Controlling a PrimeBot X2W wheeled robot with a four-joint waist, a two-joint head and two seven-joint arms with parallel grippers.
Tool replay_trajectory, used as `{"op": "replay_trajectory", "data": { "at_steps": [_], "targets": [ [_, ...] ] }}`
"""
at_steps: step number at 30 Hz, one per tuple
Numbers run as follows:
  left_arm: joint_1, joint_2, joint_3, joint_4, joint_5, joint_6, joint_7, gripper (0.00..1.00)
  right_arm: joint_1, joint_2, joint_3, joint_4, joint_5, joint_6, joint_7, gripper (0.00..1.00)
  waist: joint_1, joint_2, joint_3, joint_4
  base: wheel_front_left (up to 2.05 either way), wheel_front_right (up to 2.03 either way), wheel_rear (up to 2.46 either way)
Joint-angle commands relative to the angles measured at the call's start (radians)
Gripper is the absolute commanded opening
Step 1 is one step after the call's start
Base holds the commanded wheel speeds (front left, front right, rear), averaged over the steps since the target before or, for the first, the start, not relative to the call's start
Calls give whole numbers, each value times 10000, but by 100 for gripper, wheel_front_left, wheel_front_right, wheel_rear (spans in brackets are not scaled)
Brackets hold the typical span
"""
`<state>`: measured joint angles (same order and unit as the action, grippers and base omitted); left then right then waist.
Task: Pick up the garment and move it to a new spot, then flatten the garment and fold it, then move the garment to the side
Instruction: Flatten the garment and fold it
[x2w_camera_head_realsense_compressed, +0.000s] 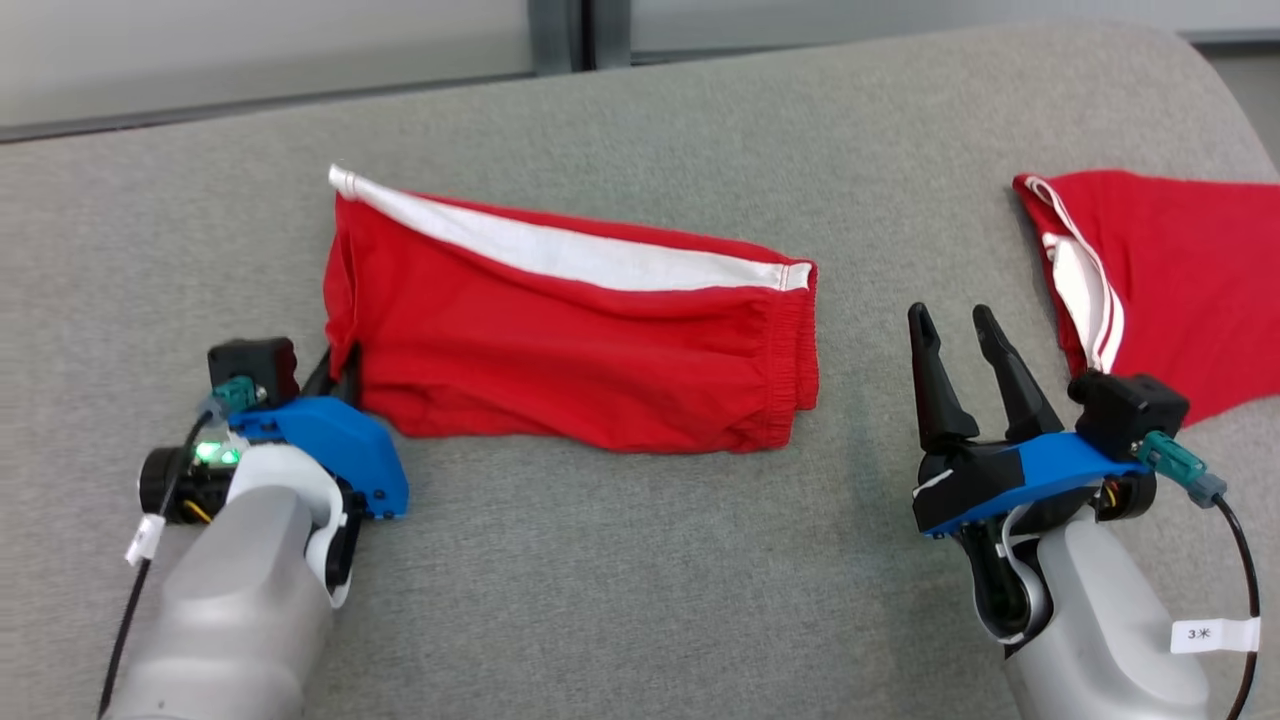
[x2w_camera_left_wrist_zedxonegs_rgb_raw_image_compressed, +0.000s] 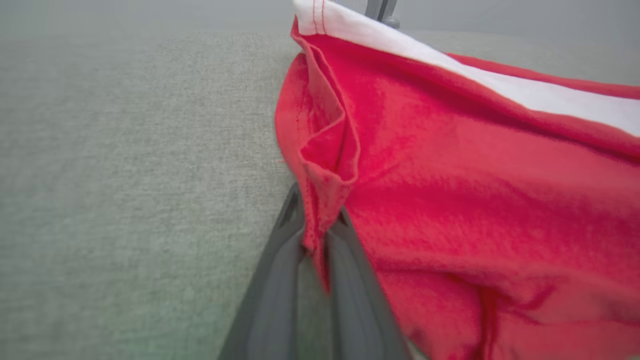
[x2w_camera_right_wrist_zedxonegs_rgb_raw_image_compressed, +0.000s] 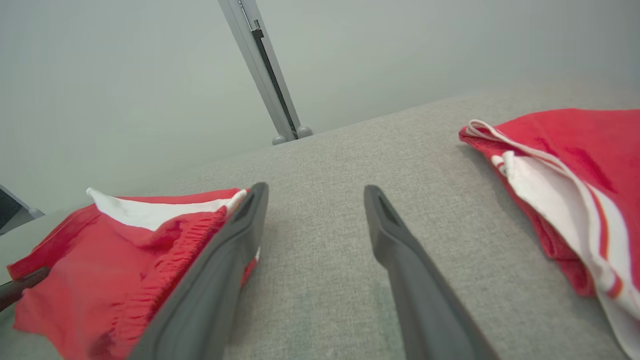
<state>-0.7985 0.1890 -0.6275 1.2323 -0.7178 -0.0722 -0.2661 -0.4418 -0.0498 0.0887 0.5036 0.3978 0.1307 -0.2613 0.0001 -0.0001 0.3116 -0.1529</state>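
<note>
Left-side first: left jaws clenched on shorts (x2w_camera_head_realsense_compressed: 570, 350) hem at their 8 o'clock corner. At 4 o'clock, right jaws released, empty, clear of cloth. Shorts lay flat mid surface (x2w_camera_head_realsense_compressed: 600, 570), waistband toward 3 o'clock. Second red garment (x2w_camera_head_realsense_compressed: 1180, 270) at 3 o'clock, well apart.

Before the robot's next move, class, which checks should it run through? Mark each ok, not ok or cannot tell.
1. Left gripper shut on the shorts' corner: ok.
2. Right gripper gripping the shorts: not ok; it is open, apart from the waistband end.
3. Shorts lie folded on the cushion: ok.
4. Other garment apart from the shorts: ok.
5. Left pinch catches every layer: cannot tell.
</note>
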Motion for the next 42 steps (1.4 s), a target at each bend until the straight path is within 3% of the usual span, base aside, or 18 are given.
{"op": "replay_trajectory", "data": {
  "at_steps": [1, 13, 14, 15, 16, 24, 36, 42],
  "targets": [
    [362, 36, 174, -130, -52, 189, 47, 0, 227, -27, -20, 53, -108, 1, -54, 100, -1, 1, -241, 73, 0, 0, 0],
    [3337, -517, 1544, -2752, 691, 1088, 11, 0, 1256, -24, 138, 580, -359, 1, -53, 100, -1, 1, -1810, 1197, 0, 0, 0],
    [3521, -574, 1592, -3002, 885, 1197, 11, 5, 1293, -33, 128, 620, -411, 1, -54, 100, -1, 1, -1840, 1315, 0, 0, 0],
    [3676, -611, 1714, -3267, 1043, 1293, 10, 67, 1307, -30, 123, 648, -460, 1, -53, 100, -1, 1, -1854, 1421, 0, 0, 0],
    [3826, -616, 1879, -3588, 1238, 1410, 9, 100, 1298, -31, 125, 684, -486, 1, -53, 100, -1, 1, -1854, 1531, 0, 0, 0],
    [4805, -923, 2780, -5370, 2680, 1650, 9, 100, 583, -31, 114, 1195, -1044, 1, -54, 100, -1, 1, -1652, 2154, 0, 0, 0],
    [5153, -1325, 3532, -5979, 3912, 1120, 9, 100, -720, -31, -479, 3961, -2403, 1, -53, 100, -1, 1, -1223, 2834, 0, 0, 0],
    [5082, -1378, 3806, -6103, 4207, 973, 9, 100, -759, -3, 687, 5059, -1415, 2, -8, 100, -1, 1, -1039, 2886, 0, 0, 0]
  ]
}}
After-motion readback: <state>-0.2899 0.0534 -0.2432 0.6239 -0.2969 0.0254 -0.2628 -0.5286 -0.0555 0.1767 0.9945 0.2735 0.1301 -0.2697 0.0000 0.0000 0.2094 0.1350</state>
